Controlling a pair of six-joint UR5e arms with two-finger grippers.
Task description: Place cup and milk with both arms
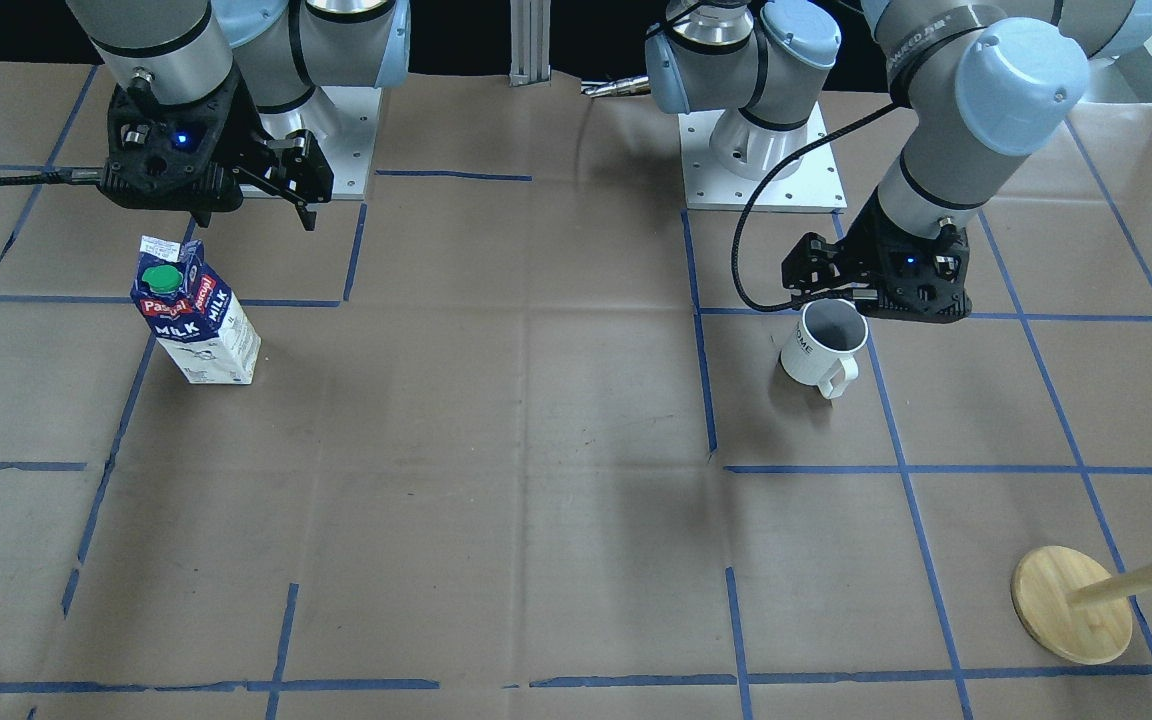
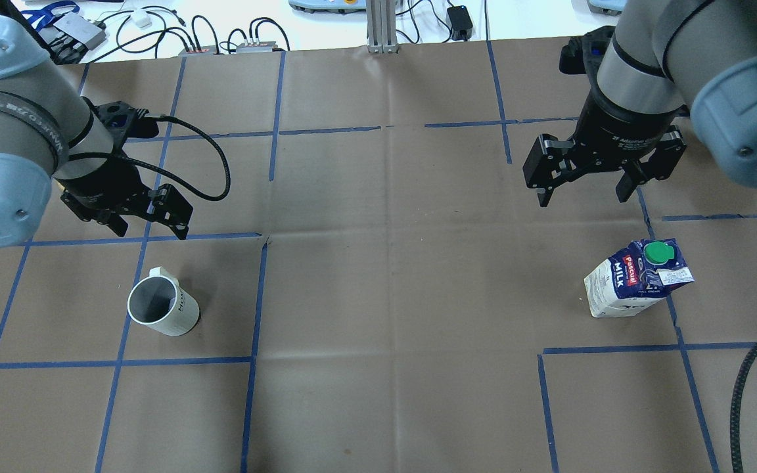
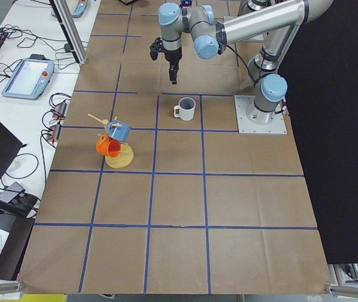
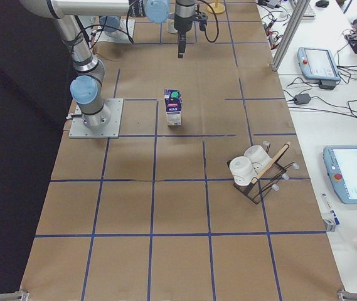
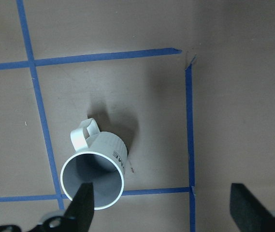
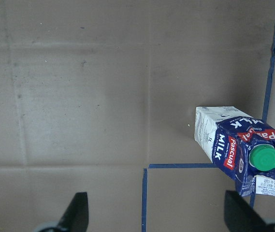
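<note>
White cup [image 2: 163,306] — lettering partly hidden, unreadable — stands near left gripper [image 2: 150,231].

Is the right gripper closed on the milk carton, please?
No, the right gripper is open, with its fingers spread wide, and sits apart from the milk, which stands free.

On the dark blue and white gable-top milk carton [image 6: 234,147]: brand "Pascual" on red panels, "MILK" in white. On the white ceramic mug [image 2: 168,315]: small dark lettering, "HOM" legible from overhead. On the black right gripper [image 2: 582,197] housing: white small lettering, unreadable.
</note>
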